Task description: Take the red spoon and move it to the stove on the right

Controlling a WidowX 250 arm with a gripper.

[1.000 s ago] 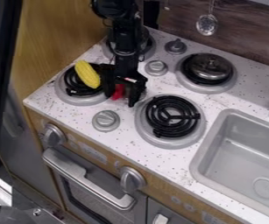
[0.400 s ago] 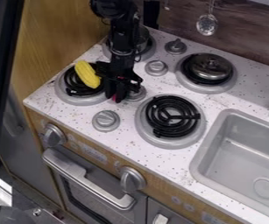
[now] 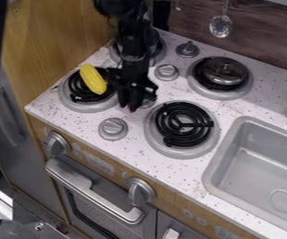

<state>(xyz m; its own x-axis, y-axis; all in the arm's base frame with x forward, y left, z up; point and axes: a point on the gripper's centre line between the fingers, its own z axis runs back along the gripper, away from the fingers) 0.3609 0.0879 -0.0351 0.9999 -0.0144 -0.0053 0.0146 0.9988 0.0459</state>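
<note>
My claw [image 3: 132, 106] is nearly closed, spoon [image 3: 131, 108] pinched at the tips, burner [image 3: 183, 124] just beside, sink [image 3: 226, 143] side, along counter's front edge [image 3: 164, 173].

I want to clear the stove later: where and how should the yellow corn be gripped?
Probably at the middle of the corn, from above, pinching across its narrow width: it lies slantwise on the front-left burner, long and slim, its top side exposed.

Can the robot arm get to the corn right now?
Probably yes. The corn lies on a burner with nothing on top, and the end effector hangs close beside it. But it may be busy with the red thing at its tip.
</note>
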